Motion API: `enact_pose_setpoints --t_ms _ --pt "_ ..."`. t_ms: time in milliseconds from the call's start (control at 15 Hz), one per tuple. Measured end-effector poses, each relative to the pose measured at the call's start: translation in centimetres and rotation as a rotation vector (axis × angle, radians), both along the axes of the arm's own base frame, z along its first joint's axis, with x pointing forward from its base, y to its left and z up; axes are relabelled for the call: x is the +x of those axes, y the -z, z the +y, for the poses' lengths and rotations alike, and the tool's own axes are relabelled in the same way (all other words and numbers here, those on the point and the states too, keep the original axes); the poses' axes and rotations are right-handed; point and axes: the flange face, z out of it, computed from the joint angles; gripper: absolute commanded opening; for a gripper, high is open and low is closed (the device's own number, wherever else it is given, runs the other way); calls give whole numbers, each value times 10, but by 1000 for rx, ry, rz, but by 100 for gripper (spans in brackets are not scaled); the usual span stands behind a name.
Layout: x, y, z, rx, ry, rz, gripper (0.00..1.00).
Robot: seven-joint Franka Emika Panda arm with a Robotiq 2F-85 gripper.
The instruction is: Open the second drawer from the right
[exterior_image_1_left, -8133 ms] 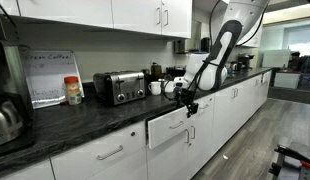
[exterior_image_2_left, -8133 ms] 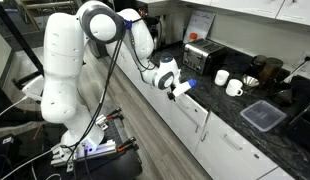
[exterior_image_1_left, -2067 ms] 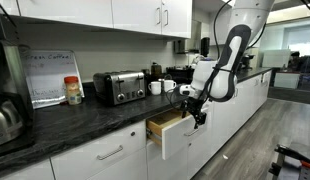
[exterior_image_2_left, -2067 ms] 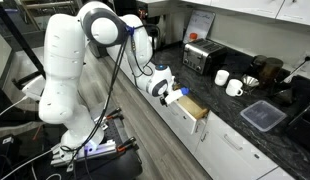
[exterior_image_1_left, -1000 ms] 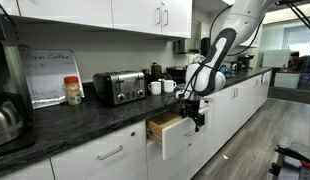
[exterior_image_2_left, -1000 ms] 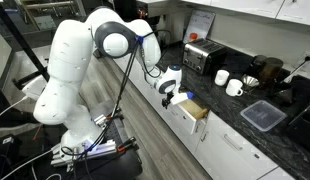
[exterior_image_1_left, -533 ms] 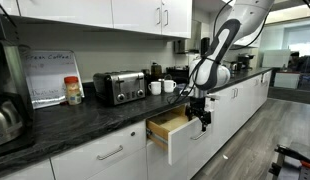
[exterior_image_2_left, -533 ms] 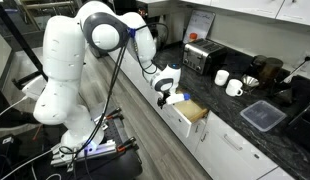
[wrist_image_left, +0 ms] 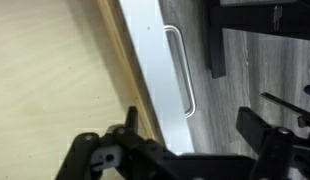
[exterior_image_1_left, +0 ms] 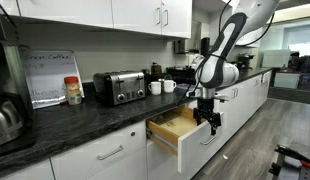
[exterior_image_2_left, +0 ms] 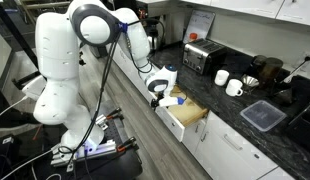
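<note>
The second drawer from the right (exterior_image_1_left: 183,135) stands pulled out from the row of white fronts, and its light wood box (exterior_image_2_left: 191,108) shows inside. In the wrist view its white front (wrist_image_left: 155,70) and silver bar handle (wrist_image_left: 185,75) run up the frame, with the wood bottom (wrist_image_left: 55,80) to the left. My gripper (exterior_image_1_left: 208,118) (exterior_image_2_left: 158,97) (wrist_image_left: 193,128) is at the drawer's front edge. Its jaws stand wide apart, one finger (wrist_image_left: 130,122) over the wood side and one finger (wrist_image_left: 257,128) over the floor, with the front panel between them. It holds nothing.
The dark counter (exterior_image_1_left: 85,115) carries a toaster (exterior_image_1_left: 119,87), a jar (exterior_image_1_left: 73,91), white mugs (exterior_image_2_left: 227,82) and a clear plastic box (exterior_image_2_left: 263,115). White cabinet fronts (exterior_image_1_left: 105,155) flank the drawer. The wooden floor (exterior_image_2_left: 125,110) runs along the cabinets, with the arm's base (exterior_image_2_left: 55,90) and cables on it.
The drawer has slid further out of the cabinet over the last second. My gripper has moved outward with its front edge.
</note>
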Motion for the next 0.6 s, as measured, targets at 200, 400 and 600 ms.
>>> enact_pose_setpoints --t_ms 200,400,600 --pt "-7 -4 1 -2 4 10 100" --pt "1 -21 4 -15 -8 -27 100" --pt "19 -52 12 -34 -30 -98 100"
